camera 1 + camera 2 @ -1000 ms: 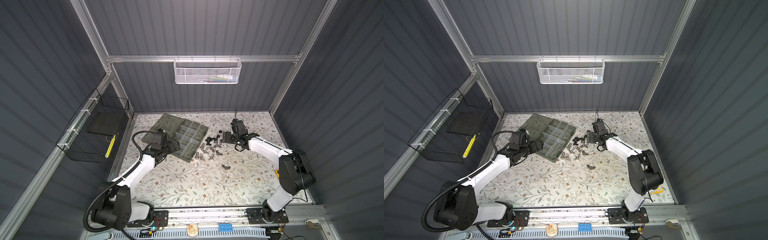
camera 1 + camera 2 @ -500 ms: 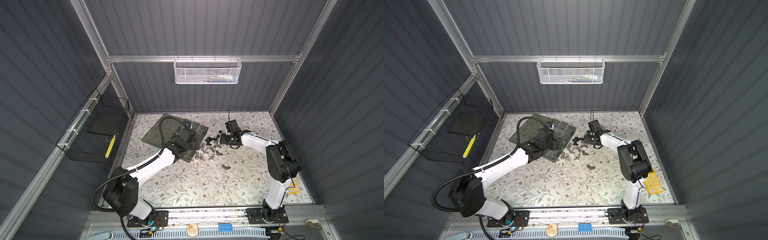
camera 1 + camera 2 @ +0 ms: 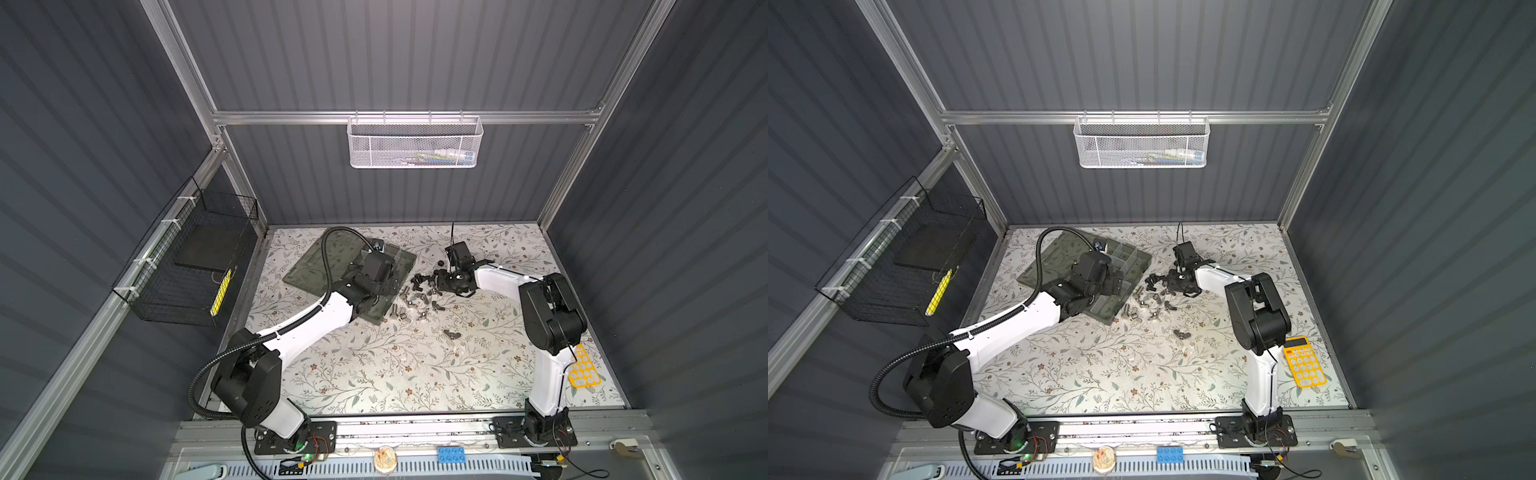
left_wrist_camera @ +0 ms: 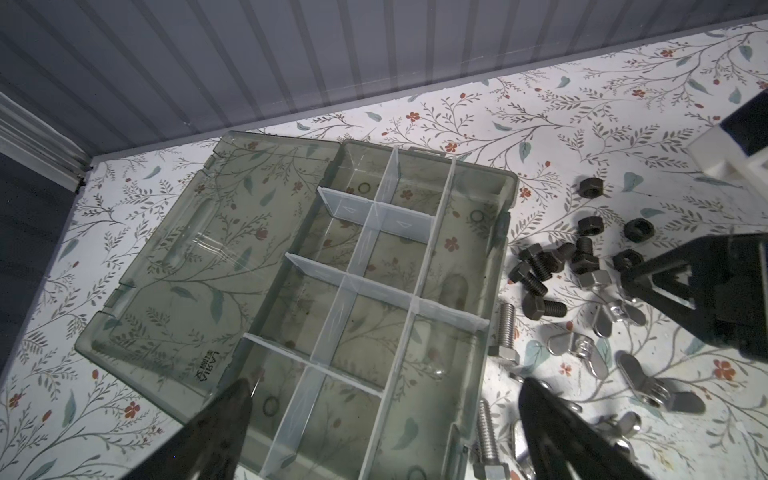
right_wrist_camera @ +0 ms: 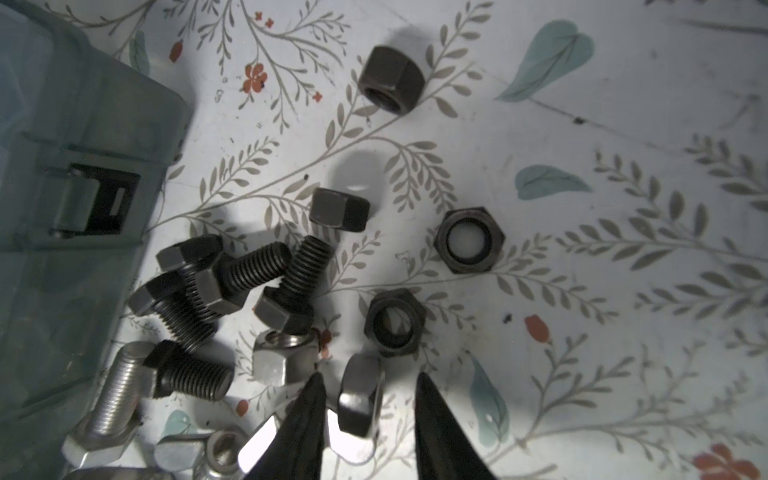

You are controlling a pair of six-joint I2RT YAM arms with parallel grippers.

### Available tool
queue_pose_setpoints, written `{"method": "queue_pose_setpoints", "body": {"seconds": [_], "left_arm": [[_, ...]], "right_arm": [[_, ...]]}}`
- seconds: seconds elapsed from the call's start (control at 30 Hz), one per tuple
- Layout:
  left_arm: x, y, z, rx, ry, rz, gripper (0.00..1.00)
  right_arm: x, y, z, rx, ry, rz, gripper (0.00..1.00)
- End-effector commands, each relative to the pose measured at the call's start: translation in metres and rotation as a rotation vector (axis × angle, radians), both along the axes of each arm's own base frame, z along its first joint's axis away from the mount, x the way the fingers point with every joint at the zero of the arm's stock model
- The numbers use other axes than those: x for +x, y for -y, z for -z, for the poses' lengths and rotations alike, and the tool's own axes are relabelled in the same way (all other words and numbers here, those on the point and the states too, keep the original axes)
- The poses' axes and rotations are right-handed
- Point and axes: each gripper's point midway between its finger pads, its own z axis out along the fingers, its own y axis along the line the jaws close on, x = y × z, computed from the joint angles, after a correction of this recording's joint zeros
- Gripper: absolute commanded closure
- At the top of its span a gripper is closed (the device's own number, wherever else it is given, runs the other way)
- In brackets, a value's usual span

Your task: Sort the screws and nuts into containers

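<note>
The screws and nuts lie in a loose pile (image 3: 419, 291) on the floral mat, just right of the open grey-green organizer box (image 3: 399, 259) with its containers (image 4: 374, 257). The right wrist view shows black screws (image 5: 249, 266), a silver screw (image 5: 112, 399) and black nuts (image 5: 469, 241). My right gripper (image 5: 369, 380) is down in the pile, and its jaws straddle a nut (image 5: 359, 399) standing on edge. A gap remains on one side of that nut. Wide open, my left gripper (image 4: 386, 386) hovers over the box's near compartments. Silver wing nuts (image 4: 648, 386) lie beside the box.
One wing nut (image 3: 451, 333) lies apart, nearer the front. A yellow calculator (image 3: 1303, 361) lies by the right arm's base. On the back wall hangs a white mesh basket (image 3: 415, 143). A black wire basket (image 3: 187, 266) hangs on the left wall.
My left arm swung from over the box's left part to over its right part. The right gripper shifted left into the pile and its jaws narrowed round a nut.
</note>
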Motion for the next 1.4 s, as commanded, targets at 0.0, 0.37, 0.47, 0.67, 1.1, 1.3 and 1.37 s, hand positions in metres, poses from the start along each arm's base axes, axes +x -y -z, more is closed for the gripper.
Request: {"method": "queue_pose_setpoints", "body": {"seconds": [0.0,0.37,0.47,0.67,1.1,1.3,1.37], "left_arm": [[0.008,-0.004,0.005,0.062,-0.029,-0.052,0.0],[-0.004,0.017,0.011,-0.045,-0.079,0.058,0.0],[-0.006,0.02,0.012,-0.085,-0.112,0.073,0.0],[-0.003,0.017,0.004,-0.283,-0.193,0.091,0.0],[0.011,0.0,-0.01,-0.677,-0.289,0.073,0.0],[0.019,-0.012,-0.011,-0.792,-0.298,0.047,0.0],[0.019,-0.012,-0.014,-0.803,-0.296,0.051,0.0]], "right_arm": [[0.001,0.001,0.003,-0.005,-0.016,0.003,0.68],[-0.004,0.008,0.0,-0.034,-0.007,0.008,0.86],[-0.005,0.006,-0.009,-0.016,0.003,0.001,0.91],[0.001,-0.017,-0.059,0.137,0.074,-0.02,0.93],[0.055,-0.099,-0.158,0.566,0.198,-0.123,0.94],[0.075,-0.141,-0.165,0.647,0.231,-0.172,0.95],[0.081,-0.153,-0.161,0.66,0.224,-0.183,0.95]]}}
